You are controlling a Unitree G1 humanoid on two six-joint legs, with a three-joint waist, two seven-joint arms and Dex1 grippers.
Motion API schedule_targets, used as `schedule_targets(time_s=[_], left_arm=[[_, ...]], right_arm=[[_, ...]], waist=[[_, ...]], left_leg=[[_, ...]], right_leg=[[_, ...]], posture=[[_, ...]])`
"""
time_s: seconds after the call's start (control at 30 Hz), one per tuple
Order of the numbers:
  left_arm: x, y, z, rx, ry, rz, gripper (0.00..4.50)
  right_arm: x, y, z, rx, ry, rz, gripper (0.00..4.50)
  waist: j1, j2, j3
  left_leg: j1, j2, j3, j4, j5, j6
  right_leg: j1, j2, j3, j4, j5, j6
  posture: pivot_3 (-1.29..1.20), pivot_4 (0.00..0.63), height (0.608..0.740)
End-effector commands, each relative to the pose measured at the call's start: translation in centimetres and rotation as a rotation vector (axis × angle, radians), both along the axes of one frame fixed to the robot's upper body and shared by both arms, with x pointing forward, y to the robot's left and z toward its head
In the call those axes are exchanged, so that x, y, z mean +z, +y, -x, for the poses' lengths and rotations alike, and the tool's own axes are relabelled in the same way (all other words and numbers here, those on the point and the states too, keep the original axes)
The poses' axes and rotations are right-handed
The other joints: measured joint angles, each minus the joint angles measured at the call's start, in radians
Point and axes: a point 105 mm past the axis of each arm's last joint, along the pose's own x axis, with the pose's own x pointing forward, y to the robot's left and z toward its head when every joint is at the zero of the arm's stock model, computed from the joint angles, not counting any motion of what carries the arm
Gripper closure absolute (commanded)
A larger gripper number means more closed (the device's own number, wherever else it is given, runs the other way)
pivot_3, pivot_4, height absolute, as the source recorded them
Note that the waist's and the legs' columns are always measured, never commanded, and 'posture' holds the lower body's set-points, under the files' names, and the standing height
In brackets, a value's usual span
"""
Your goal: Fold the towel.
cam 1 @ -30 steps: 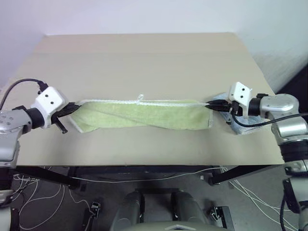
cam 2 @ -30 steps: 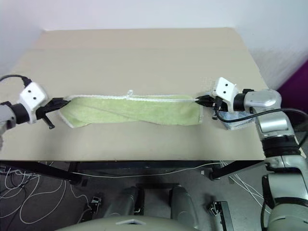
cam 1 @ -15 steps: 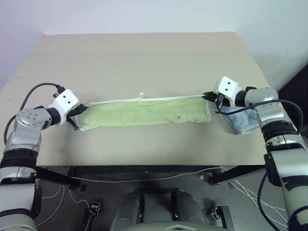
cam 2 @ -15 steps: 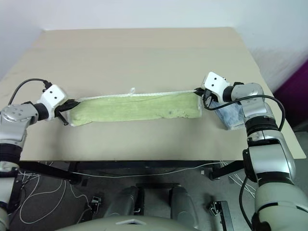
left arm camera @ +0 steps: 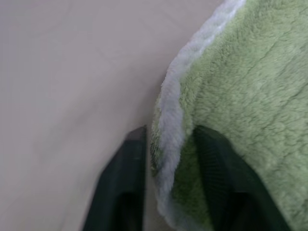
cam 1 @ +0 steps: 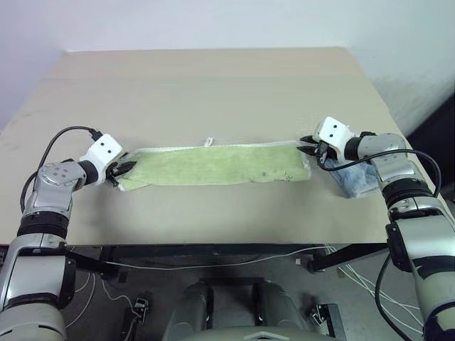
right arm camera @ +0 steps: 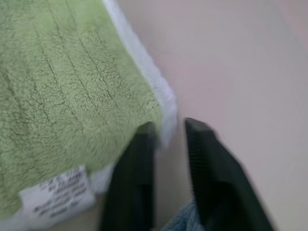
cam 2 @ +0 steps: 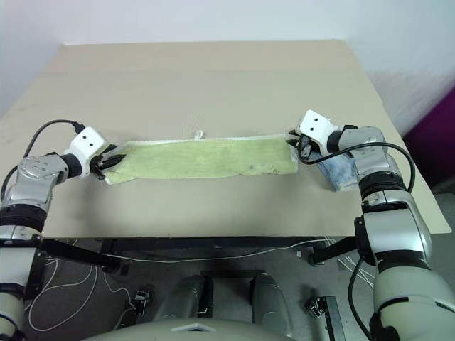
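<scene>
The towel (cam 1: pixel 213 165) lies flat lengthwise across the bench (cam 1: pixel 213 85), one fold in. Left gripper (left arm camera: pixel 166 159) and right gripper (right arm camera: pixel 168 132), jaws parted, straddle its end corners. Best back straight off, dragging nothing.

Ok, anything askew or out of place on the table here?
Mostly tidy: the green towel lies flat as a long strip. One oddity: a light-blue towel sits crumpled at the table's right edge, partly under the right gripper.

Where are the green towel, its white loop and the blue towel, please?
Green towel (cam 1: pixel 213 165), left eye view, middle of its top face.
White loop (cam 1: pixel 210 142), left eye view, at the far edge.
Blue towel (cam 1: pixel 359 181), left eye view, near corner.
</scene>
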Motion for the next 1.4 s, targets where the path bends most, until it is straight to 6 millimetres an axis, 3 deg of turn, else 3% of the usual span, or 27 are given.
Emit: schedule_targets(time_s=[0.03, 0.17, 0.2, 0.23, 0.33, 0.5, 0.6, 0.73, 0.87, 1.1, 1.23, 1.4], left_arm=[[0.8, 0.4, -0.1, 0.007, -0.029, 0.002, 1.38], [1.3, 0.7, 0.0, 0.031, -0.056, 0.053, 0.04], [1.6, 0.8, 0.0, 0.038, -0.07, 0.077, 0.0], [1.9, 0.9, 0.0, 0.051, -0.084, 0.11, 0.0], [2.3, 1.3, 0.3, 0.076, -0.103, 0.168, 0.0], [2.5, 3.6, 1.6, 0.15, -0.13, 0.174, 0.0], [3.8, 4.7, 2.1, 0.187, -0.194, 0.164, 0.0], [5.5, 4.5, 2.8, 0.15, -0.255, 0.153, 0.0], [5.9, 3.2, 3.5, 0.053, -0.247, 0.168, 0.0], [5.5, -1.9, 5.0, -0.197, -0.175, 0.225, 0.0], [4.9, -4.1, 5.8, -0.285, -0.129, 0.238, 0.0], [4.6, -5.5, 5.9, -0.31, -0.117, 0.266, 0.0]], right_arm=[[2.9, -0.6, -0.5, -0.022, -0.094, -0.02, 2.05], [4.1, -1.3, -0.4, -0.038, -0.15, -0.018, 0.68], [4.6, -1.6, -0.4, -0.048, -0.18, -0.021, 0.18], [5.2, -1.8, -0.3, -0.055, -0.21, -0.025, 0.02], [6.4, -2.1, 0.3, -0.063, -0.269, -0.057, 0.02], [8.0, -1.7, 3.0, -0.077, -0.292, -0.256, 0.02], [7.3, -0.6, 5.7, -0.091, -0.17, -0.449, 0.02], [5.1, 1.4, 8.9, -0.133, 0.041, -0.658, 0.02], [3.0, 3.0, 11.1, -0.209, 0.28, -0.883, 0.02], [-0.4, 4.6, 12.9, -0.396, 0.606, -1.213, 0.02], [-1.7, 4.8, 12.1, -0.537, 0.703, -1.363, 0.02], [-3.1, 4.3, 10.6, -0.702, 0.769, -1.495, 0.02]], waist=[[0.0, 0.0, 0.0], [0.0, 0.0, 0.0], [0.0, 0.0, 0.0], [0.0, 0.0, 0.0], [0.0, 0.0, 0.0], [0.002, 0.0, 0.0], [0.006, 0.0, 0.0], [0.009, -0.001, -0.001], [0.008, -0.002, -0.001], [0.007, -0.002, -0.002], [0.005, -0.002, -0.002], [0.003, -0.002, -0.002]], left_leg=[[0.0, 0.0, 0.0, 0.0, 0.0, 0.0], [0.0, 0.0, 0.0, 0.0, 0.0, 0.0], [0.0, 0.0, 0.0, 0.0, 0.0, 0.0], [0.0, 0.0, 0.0, 0.0, 0.0, 0.0], [0.0, 0.0, 0.0, 0.0, 0.0, 0.0], [-0.001, 0.0, -0.001, 0.0, 0.0, 0.0], [-0.001, 0.0, -0.001, 0.001, 0.0, 0.0], [-0.002, 0.0, -0.002, 0.002, 0.0, 0.0], [-0.001, 0.0, -0.002, 0.001, 0.0, 0.0], [-0.001, 0.0, -0.003, 0.0, 0.0, 0.0], [-0.001, 0.0, -0.003, -0.001, 0.0, 0.0], [-0.001, 0.0, -0.002, -0.001, 0.0, 0.0]], right_leg=[[0.0, 0.0, 0.0, 0.0, 0.0, 0.0], [0.0, 0.0, 0.0, 0.0, 0.0, 0.0], [0.0, 0.0, 0.0, 0.0, 0.0, 0.0], [0.0, 0.0, 0.0, 0.0, 0.0, 0.0], [-0.001, 0.0, 0.0, 0.001, 0.0, 0.0], [-0.001, -0.001, 0.0, 0.003, 0.0, 0.0], [-0.001, -0.001, 0.0, 0.003, 0.0, 0.0], [0.0, -0.002, 0.0, 0.002, 0.0, 0.0], [0.0, -0.003, 0.0, 0.0, 0.0, 0.0], [0.0, -0.004, 0.001, -0.001, 0.0, 0.0], [0.0, -0.004, 0.001, -0.001, 0.0, 0.0], [0.0, -0.003, 0.001, -0.001, 0.0, 0.0]], posture=[[0.0, 0.15, 0.74], [0.0, 0.15, 0.74], [0.0, 0.15, 0.74], [0.0, 0.15, 0.74], [0.0, 0.15, 0.74], [0.0, 0.15, 0.74], [0.0, 0.15, 0.74], [0.0, 0.15, 0.74], [0.0, 0.15, 0.74], [0.0, 0.15, 0.74], [0.0, 0.15, 0.74], [0.0, 0.15, 0.74]])
